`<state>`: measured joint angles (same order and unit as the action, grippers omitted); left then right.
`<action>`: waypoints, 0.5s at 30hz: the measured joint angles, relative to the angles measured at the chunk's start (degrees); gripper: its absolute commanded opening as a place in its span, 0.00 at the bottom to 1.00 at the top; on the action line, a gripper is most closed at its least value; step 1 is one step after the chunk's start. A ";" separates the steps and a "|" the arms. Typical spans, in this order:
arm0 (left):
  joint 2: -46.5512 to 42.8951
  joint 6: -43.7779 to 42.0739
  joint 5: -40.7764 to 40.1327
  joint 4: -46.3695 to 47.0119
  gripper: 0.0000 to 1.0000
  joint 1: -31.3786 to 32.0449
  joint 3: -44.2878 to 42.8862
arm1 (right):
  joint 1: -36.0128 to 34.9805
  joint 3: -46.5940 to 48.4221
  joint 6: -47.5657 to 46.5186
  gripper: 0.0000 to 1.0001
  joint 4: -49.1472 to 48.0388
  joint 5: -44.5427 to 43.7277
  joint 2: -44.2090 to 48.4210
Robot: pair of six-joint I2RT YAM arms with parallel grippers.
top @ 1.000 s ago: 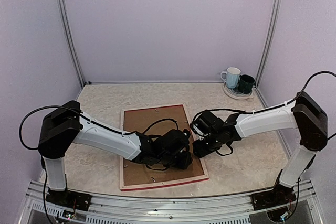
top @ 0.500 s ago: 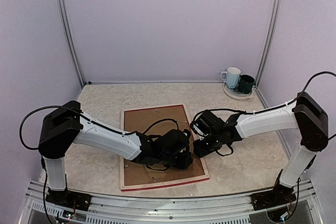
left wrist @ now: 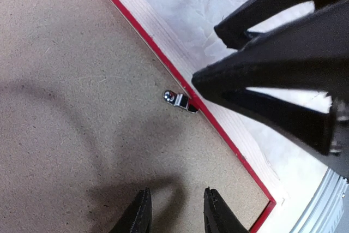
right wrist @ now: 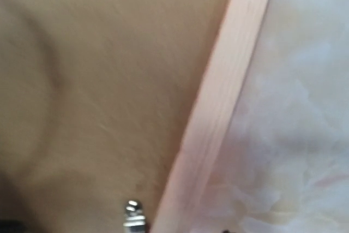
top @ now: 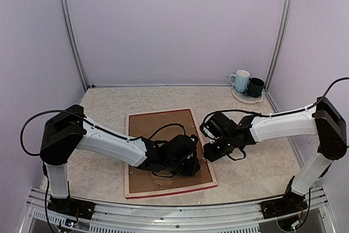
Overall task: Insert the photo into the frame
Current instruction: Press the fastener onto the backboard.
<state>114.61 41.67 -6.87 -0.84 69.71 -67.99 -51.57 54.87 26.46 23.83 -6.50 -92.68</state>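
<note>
The frame (top: 128, 156) lies face down on the table, with pale wood up and a red inner edge (left wrist: 158, 53). A brown backing board (top: 150, 126) fills it. The photo is hidden. My left gripper (top: 190, 166) hovers over the board's near right part, and its fingertips (left wrist: 139, 211) stand apart with nothing between them. My right gripper (top: 209, 155) is at the frame's right rail. Its black fingers (left wrist: 262, 69) are parted just beside a small metal clip (left wrist: 180, 101). In the blurred right wrist view that clip (right wrist: 132, 214) and the pale rail (right wrist: 218, 107) show, but not the fingers.
A white mug (top: 240, 80) and a dark mug (top: 255, 87) stand on a plate at the back right corner. More clips dot the board's edges (top: 162, 114). Marbled tabletop (top: 256, 156) lies right of the frame. Walls close in the back and sides.
My right arm has risen a little, still at the frame's right rail. The left arm and the frame have not moved.
</note>
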 measured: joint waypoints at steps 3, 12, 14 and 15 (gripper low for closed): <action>0.00 0.00 0.00 0.02 0.34 0.00 0.00 | 0.00 -1.95 0.33 0.34 -1.42 0.72 -2.64; 0.20 -0.04 0.00 -0.15 0.34 0.02 -0.39 | -0.07 -2.73 0.81 0.29 -4.46 2.38 -3.85; 0.31 -0.13 0.00 -0.48 0.34 0.02 -0.66 | -0.07 -2.73 0.92 0.27 -4.46 2.38 -3.85; 0.35 -0.15 0.00 -0.63 0.34 0.02 -0.76 | -0.07 -2.73 0.94 0.26 -4.44 2.36 -3.85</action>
<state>114.96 41.52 -6.87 -1.48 69.73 -68.75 -51.64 52.14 27.40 19.40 -4.14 -96.53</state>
